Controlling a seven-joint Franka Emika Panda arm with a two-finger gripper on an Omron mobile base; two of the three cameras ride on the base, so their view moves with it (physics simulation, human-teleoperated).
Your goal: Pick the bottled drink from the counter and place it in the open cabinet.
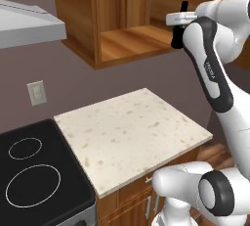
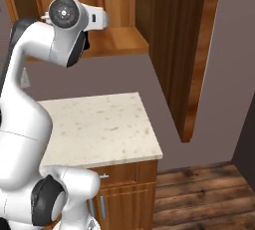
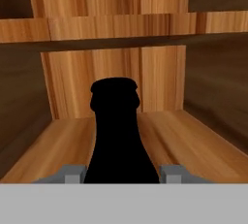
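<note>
Black bottled drink (image 3: 119,136) upright, gripped between closed jaws of the gripper (image 3: 121,173), raised at the mouth of the open cabinet (image 1: 128,41), over its lower wooden board, inner shelf above. Below, a speckled stone surface (image 1: 132,132) beside a black stove (image 1: 36,176).

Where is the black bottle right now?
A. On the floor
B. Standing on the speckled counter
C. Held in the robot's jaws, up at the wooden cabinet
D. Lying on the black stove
C: in the hand view the bottled drink rises between the jaws, with the open cabinet floor and back wall right behind it.
</note>
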